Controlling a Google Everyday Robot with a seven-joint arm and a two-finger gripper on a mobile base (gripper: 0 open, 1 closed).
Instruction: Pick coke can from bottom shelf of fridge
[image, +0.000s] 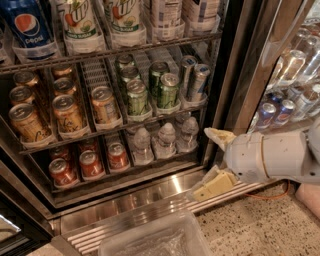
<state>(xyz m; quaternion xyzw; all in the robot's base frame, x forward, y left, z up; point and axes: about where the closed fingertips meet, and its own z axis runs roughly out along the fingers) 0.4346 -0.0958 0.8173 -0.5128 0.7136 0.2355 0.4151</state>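
Three red cans stand at the left of the bottom shelf (150, 169); the coke can (118, 156) I want sits just beside the water bottles (165, 141). My gripper (204, 164) hangs outside the fridge (150, 192), near its black trim (226, 75), fingers (218, 136) spread wide. Reaching in, I risk clipping that trim or toppling bottles.

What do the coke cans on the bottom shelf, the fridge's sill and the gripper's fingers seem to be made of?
Coke cans: likely aluminium, with glossy red print and silver lids. Sill: brushed stainless steel, by its streaked reflections. Gripper, open, to the right of the bottom shelf: fingers look like matte cream plastic or rubber; cannot tell which.
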